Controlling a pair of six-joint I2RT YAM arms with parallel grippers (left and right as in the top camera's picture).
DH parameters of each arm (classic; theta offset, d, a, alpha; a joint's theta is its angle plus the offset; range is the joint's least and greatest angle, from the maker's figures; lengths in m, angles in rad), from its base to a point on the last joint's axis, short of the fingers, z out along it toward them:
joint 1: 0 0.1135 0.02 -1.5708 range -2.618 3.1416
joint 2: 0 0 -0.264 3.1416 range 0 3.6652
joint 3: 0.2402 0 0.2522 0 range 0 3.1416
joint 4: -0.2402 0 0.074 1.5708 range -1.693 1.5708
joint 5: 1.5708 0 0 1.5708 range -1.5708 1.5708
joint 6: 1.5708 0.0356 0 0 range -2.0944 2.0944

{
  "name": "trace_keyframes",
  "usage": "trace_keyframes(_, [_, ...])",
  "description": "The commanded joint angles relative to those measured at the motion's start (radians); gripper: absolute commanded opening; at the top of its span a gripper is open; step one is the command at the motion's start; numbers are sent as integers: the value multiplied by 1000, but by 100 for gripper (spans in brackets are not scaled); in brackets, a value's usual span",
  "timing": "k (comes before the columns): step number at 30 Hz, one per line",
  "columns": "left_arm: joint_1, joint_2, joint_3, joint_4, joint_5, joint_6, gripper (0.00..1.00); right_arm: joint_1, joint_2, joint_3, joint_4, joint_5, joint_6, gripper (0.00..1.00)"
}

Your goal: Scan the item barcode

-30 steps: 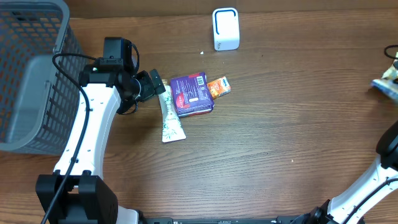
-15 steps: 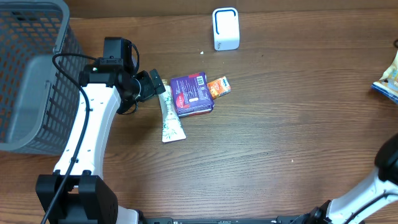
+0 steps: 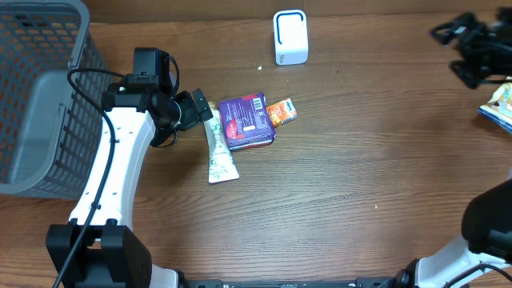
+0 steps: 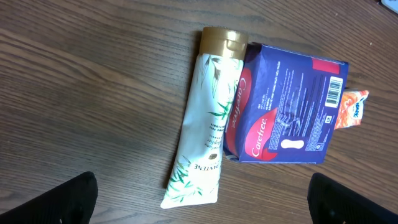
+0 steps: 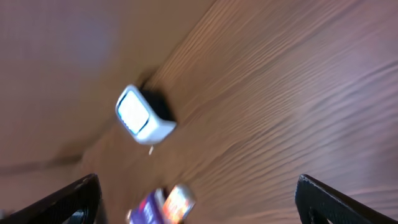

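Your left claw (image 3: pixel 202 107) hangs wide open and empty beside the tube (image 3: pixel 218 148). The purple pack (image 3: pixel 246 120) lies barcode-up on the bench (image 3: pixel 336 176), touching the tube, so it looks easy to lift. Beyond stands the scanner (image 3: pixel 290 37); your right claw (image 3: pixel 454 52) gapes empty too.

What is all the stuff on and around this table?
table: one, brown wood, under everything.
basket: one, grey mesh, far left.
scanner: one, white box, top middle; probably the scanner.
tube: one, white with gold cap, lying mid-table against the pack.
pack: one, purple-blue, barcode up, between tube and orange packet.
orange packet: one, orange, against the pack's right side.
bag: one, blue and yellow, right edge, partly cut off.
left gripper: one, black on a white arm, open, beside the tube's cap.
right gripper: one, black, open, top right, empty.
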Motion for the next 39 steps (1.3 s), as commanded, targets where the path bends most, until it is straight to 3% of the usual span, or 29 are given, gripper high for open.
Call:
trace_keyframes(1, [4, 10, 18, 4, 4, 22, 100, 91, -4, -3, -25, 4, -28, 100])
trace_keyframes(7, [4, 10, 18, 4, 4, 22, 100, 188, -10, -3, -80, 53, -24, 100])
trace_keyframes(18, [4, 10, 18, 4, 4, 22, 100, 267, -159, -3, -208, 399, 82, 100])
trace_keyframes(25, [4, 10, 18, 4, 4, 22, 100, 323, -254, -3, -188, 406, 127, 100])
trace_keyframes(34, [4, 10, 18, 4, 4, 22, 100, 385, -252, -4, -69, 374, 127, 100])
trace_keyframes(39, [4, 10, 18, 3, 4, 22, 100, 385, -252, -4, -88, 360, 127, 100])
